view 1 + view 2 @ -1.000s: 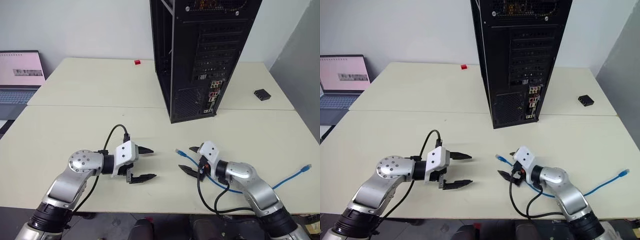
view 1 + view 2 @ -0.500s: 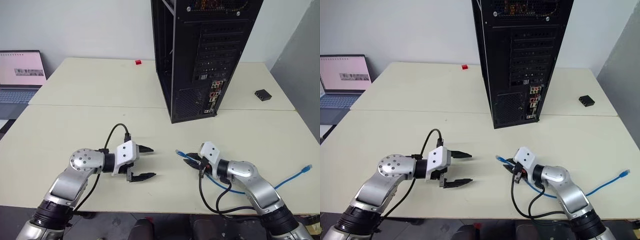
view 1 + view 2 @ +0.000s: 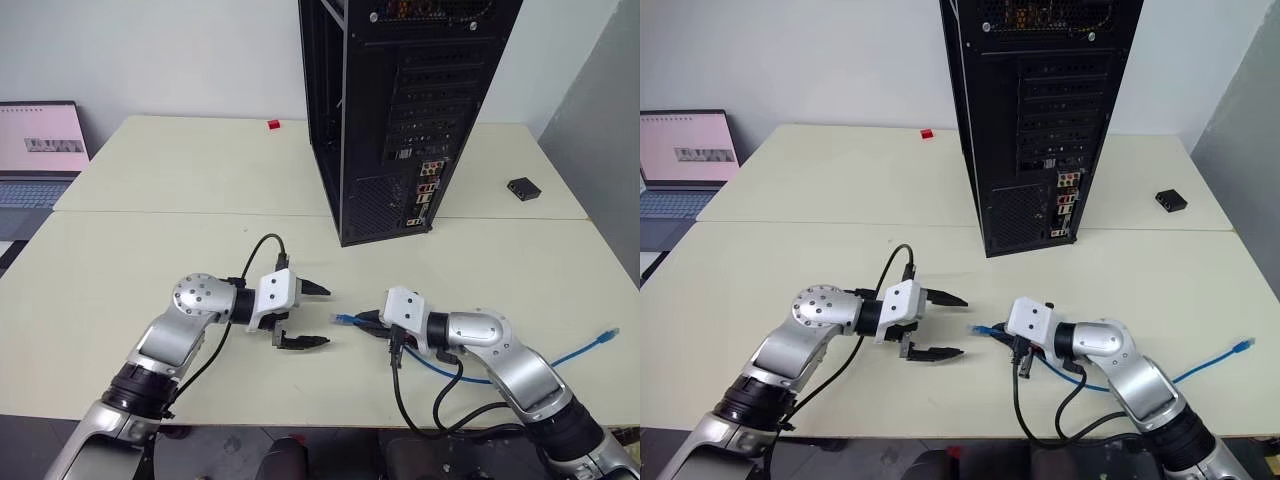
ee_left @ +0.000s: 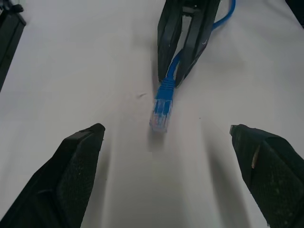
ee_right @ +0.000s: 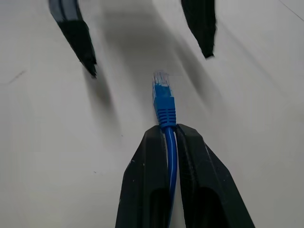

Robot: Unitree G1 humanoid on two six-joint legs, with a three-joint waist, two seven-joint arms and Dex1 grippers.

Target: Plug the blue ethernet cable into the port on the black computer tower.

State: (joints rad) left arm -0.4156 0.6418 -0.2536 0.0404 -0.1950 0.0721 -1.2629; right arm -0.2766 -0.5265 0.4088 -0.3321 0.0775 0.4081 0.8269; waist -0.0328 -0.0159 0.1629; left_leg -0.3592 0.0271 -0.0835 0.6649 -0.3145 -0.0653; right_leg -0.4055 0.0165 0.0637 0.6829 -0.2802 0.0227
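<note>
So far only the grab is done: right gripper (image 5: 167,130) is clamped on the blue ethernet cable (image 3: 344,319) just behind its plug, well short of the black computer tower (image 3: 400,110), left gripper (image 3: 305,315) gapes empty nearby, and the port (image 3: 424,198) is still unplugged.

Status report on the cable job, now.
Right gripper shut on blue ethernet cable behind its plug. Left gripper open, facing plug. Black computer tower port side unobstructed.

A pale bench (image 3: 150,250), showing a seam across its middle, carries a small red item (image 3: 274,125) near its far edge and a small black box (image 3: 524,188) at far right. An open laptop (image 3: 38,150) stands beyond its left end, screen lit.
</note>
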